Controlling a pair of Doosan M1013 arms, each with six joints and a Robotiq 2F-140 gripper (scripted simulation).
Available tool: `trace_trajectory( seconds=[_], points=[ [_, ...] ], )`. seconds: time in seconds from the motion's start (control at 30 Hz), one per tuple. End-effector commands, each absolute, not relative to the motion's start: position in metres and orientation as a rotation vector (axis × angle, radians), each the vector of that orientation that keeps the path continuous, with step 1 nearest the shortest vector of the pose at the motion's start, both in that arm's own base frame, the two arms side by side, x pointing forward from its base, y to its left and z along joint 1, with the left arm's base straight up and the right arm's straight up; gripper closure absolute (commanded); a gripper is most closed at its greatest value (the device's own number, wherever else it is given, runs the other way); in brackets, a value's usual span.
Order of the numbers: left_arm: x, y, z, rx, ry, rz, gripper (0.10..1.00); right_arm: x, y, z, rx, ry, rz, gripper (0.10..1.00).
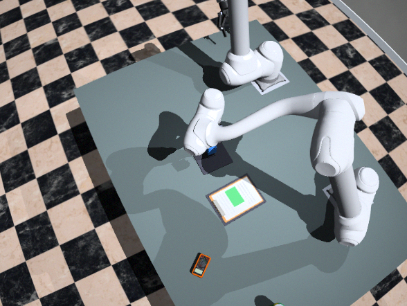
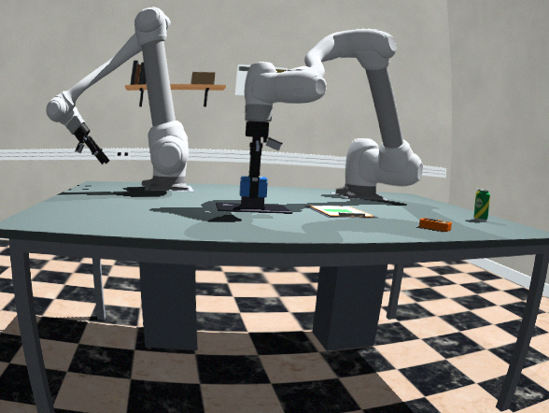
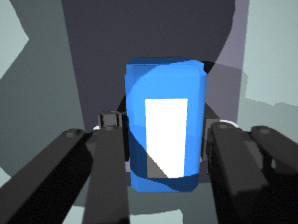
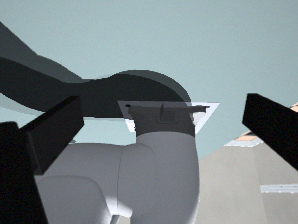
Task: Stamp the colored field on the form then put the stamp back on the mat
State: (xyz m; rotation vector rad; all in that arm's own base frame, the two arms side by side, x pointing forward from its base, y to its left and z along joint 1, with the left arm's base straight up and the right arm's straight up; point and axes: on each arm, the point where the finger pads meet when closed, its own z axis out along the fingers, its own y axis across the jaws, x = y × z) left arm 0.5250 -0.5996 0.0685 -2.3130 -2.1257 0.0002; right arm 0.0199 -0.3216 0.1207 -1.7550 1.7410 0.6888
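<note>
The stamp (image 1: 212,150) (image 2: 263,187) (image 3: 166,135) has a blue body with a white label on top and a dark base. It stands upright on the dark mat (image 1: 220,163) (image 2: 276,209) (image 3: 150,25). My left gripper (image 2: 254,188) (image 3: 160,106) points straight down and is shut on the stamp, one finger on each side of the blue body. The form (image 1: 251,194) (image 2: 336,210) lies on a clipboard beside the mat, with a green field (image 1: 234,196) on it. My right gripper (image 2: 105,160) (image 4: 162,109) is open and empty, raised far from the stamp.
An orange multimeter (image 1: 201,265) (image 2: 435,224) lies beyond the form, near the table edge. A green can (image 2: 482,206) stands at the table's far end. The left arm reaches over the table to the mat. The right arm's base stands at the other end.
</note>
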Motion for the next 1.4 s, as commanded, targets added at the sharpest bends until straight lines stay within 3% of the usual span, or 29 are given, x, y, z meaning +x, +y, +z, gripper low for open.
trace_trajectory(
  seconds=[0.0,0.43,0.77,1.37],
  points=[
    [0.525,-0.6,0.07,-2.314,-2.127,0.0,0.851,0.02,-0.322,0.121,-1.755,1.741,0.688,0.098],
    [0.525,-0.6,0.072,-2.314,-2.127,0.0,0.851,0.02,-0.322,0.121,-1.755,1.741,0.688,0.098],
    [0.525,-0.6,0.109,-2.314,-2.127,0.0,0.851,0.02,-0.322,0.121,-1.755,1.741,0.688,0.098],
    [0.527,-0.595,0.11,-2.313,-2.128,0.0,0.851,0.02,-0.322,0.121,-1.755,1.741,0.688,0.098]
  ],
)
